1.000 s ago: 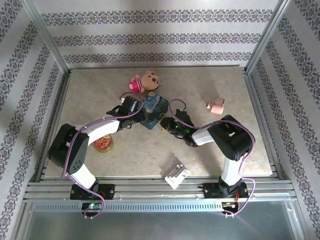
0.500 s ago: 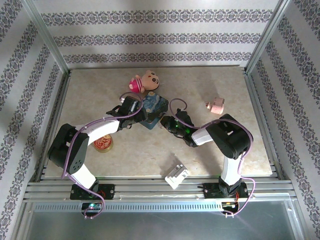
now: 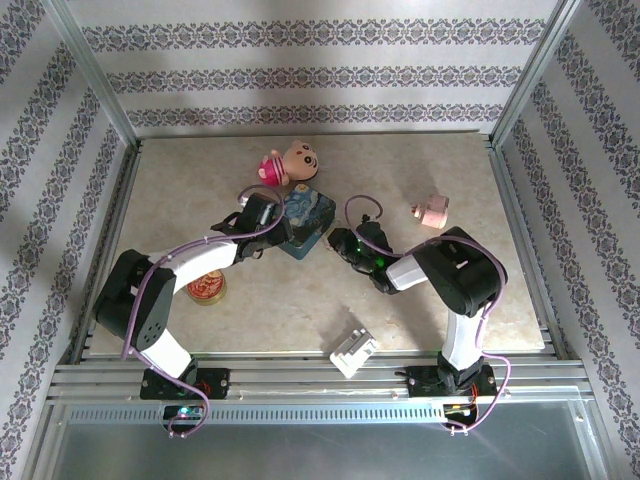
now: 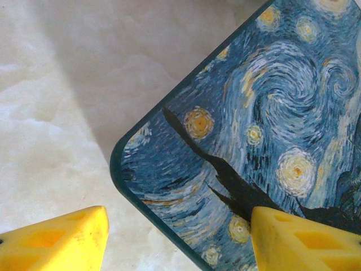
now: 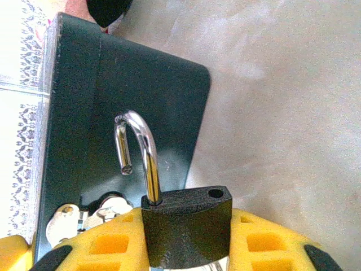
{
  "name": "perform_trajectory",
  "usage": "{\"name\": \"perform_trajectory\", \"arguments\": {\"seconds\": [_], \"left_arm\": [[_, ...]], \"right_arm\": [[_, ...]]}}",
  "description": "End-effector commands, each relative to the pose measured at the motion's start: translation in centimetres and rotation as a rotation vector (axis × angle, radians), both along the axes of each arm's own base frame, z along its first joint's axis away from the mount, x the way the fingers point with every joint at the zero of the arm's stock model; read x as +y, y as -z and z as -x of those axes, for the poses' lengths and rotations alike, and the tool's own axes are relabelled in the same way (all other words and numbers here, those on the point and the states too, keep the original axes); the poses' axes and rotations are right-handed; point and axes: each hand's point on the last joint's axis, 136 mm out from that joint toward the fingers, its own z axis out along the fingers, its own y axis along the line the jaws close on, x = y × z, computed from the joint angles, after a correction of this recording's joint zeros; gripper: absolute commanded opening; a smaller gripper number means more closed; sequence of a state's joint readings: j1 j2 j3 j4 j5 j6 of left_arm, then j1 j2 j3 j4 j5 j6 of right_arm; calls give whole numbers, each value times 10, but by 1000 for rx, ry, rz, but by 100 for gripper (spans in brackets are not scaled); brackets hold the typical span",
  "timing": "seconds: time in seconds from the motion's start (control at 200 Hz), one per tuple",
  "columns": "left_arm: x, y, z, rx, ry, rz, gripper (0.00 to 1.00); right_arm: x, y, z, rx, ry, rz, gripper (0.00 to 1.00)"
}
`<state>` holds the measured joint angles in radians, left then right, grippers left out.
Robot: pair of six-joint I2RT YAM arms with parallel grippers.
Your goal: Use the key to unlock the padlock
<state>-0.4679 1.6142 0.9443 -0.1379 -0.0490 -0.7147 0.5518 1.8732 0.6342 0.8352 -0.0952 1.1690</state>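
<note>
The right hand [image 5: 186, 245] is clamped on the dark body of the padlock [image 5: 186, 223] and holds it upright, just in front of the dark side of the tin [image 5: 113, 101]. The shackle [image 5: 138, 152] is a smooth, shiny steel hook. One leg sits in the body and the other end hangs free, turned away from the empty round hole, so the lock seems to be open already. The key itself cannot be made out; small silvery pieces [image 5: 110, 204] beside the body may belong to it. To finish well, the right hand should probably squeeze only the flat matte faces and not tilt, because the small body could slip from the yellow fingers [image 5: 265, 243]. The left hand [image 4: 177, 231] has its fingers apart over the rounded corner of the tin. The glossy lid carries a blue swirling painting, and beside it lies the pale marbled tabletop [image 4: 56, 84]
</note>
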Motion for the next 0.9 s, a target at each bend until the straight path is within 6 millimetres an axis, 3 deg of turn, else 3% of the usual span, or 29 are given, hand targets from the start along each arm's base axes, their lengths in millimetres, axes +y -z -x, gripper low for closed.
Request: {"name": "perform_trajectory", "arguments": {"seconds": [0.0, 0.315, 0.46, 0.6, 0.69, 0.894], "left_arm": [[30, 38, 35, 165, -19, -102, 61], [42, 14, 14, 80, -64, -36, 55], [42, -10, -11, -8, -86, 48, 68], [33, -25, -32, -53, -70, 101, 72], [23, -24, -41, -44, -49, 138, 72], [-1, -21, -61, -32, -4, 230, 64]], "right_arm": [[-16, -12, -1, -57, 38, 39, 0], [-37, -25, 30, -74, 17, 153, 0], [-44, -27, 51, -61, -24, 256, 0], [-52, -30, 69, -51, -54, 356, 0], [-56, -33, 77, -45, -72, 397, 0], [-67, -38, 92, -22, -107, 478, 0]]}}
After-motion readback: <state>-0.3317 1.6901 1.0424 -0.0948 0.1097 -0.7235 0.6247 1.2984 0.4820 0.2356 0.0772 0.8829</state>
